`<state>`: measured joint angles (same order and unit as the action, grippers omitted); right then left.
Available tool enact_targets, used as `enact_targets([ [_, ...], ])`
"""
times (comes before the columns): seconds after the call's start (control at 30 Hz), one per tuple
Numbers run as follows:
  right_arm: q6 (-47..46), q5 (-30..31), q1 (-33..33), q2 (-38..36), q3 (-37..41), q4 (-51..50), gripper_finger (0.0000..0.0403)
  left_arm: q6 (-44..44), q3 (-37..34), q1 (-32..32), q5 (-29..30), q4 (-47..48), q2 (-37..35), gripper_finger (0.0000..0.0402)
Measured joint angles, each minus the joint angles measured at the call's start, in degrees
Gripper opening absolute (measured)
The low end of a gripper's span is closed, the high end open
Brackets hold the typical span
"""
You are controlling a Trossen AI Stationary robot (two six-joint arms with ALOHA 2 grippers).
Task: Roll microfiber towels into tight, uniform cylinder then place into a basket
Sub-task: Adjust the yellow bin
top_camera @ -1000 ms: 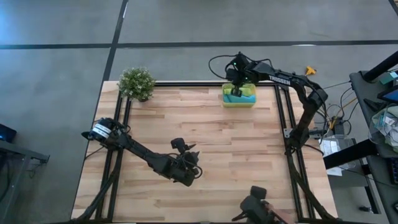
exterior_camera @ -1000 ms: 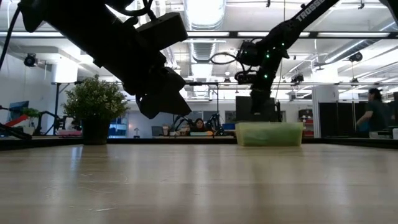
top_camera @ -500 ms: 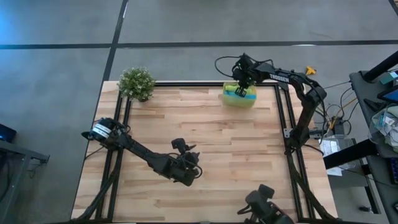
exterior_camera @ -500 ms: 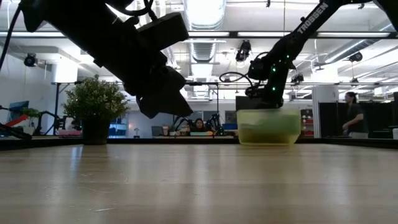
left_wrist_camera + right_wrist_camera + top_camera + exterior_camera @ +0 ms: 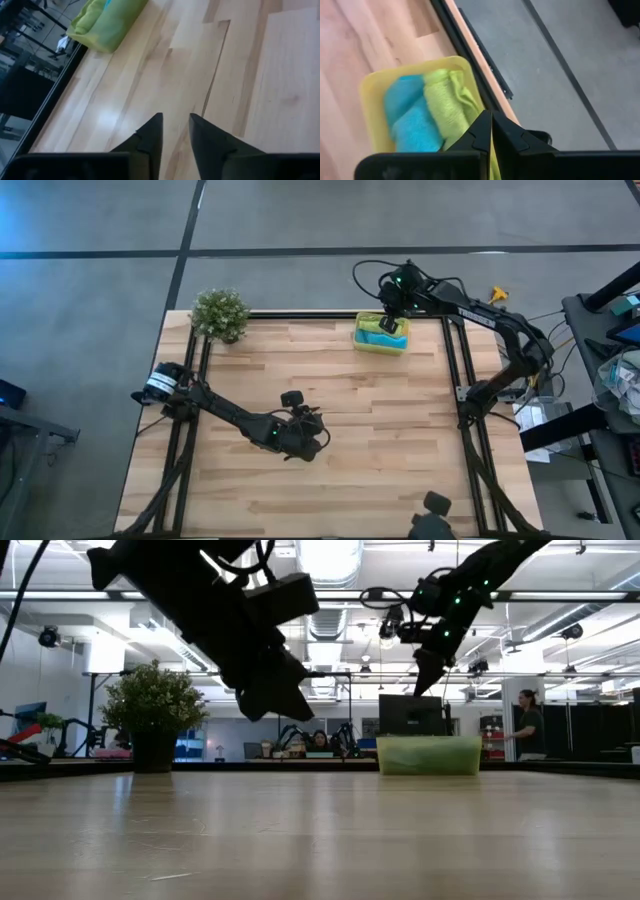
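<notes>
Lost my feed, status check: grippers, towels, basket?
Right gripper shut, empty, above basket. Left gripper slightly open, empty, mid-table. Blue towel and green towel rolled in basket. Nothing obstructing.

Two black jointed arms, matte casings. White "TROSSEN" lettering on right arm (image 5: 470, 310); loose black cable looped at its wrist, green LED lit. White-labelled base joint on left arm (image 5: 215, 408). Tapered dark fingers (image 5: 150, 137).

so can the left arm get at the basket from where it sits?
Probably not directly. The left gripper hovers over mid-table, while the basket sits at the far edge. Bare wood lies between, but the right gripper hangs shut just above the basket, crowding it.
</notes>
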<state>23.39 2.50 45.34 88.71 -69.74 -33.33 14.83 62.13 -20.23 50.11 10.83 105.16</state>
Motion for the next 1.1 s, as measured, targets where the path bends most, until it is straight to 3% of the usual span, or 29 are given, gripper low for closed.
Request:
enact_targets([
  [0.2, -1.84, -0.20, -2.09, -4.40, 4.33, -0.32, 0.0009, -3.44, 0.00, 0.45, -0.14, -0.59, -2.63, 0.0041],
  [0.33, -2.12, -6.02, -3.26, -3.65, 8.94, 0.84, 0.0009, -3.59, 0.00, 0.66, -0.58, -1.56, -3.42, 0.0024],
  [0.5, -0.23, -7.40, -6.33, -0.35, 13.37, 15.45, 0.0009, -3.82, 0.00, 0.64, -0.85, -1.32, -3.57, 0.0015],
  [0.67, 0.37, -7.43, -9.66, 5.75, 11.63, 26.71, 0.0009, -3.57, 0.00, 0.34, -1.01, -1.33, -3.89, 0.0015],
  [0.9, 1.06, -6.62, -13.55, 17.17, 1.37, 15.44, 0.0009, -3.17, -0.29, -0.28, -1.44, -1.26, -3.89, 0.0015],
  [1.1, 0.35, 6.97, -14.07, 21.99, -4.16, 1.88, 0.0009, -1.64, -0.89, -0.56, -2.09, -1.18, -3.89, 0.0015],
])
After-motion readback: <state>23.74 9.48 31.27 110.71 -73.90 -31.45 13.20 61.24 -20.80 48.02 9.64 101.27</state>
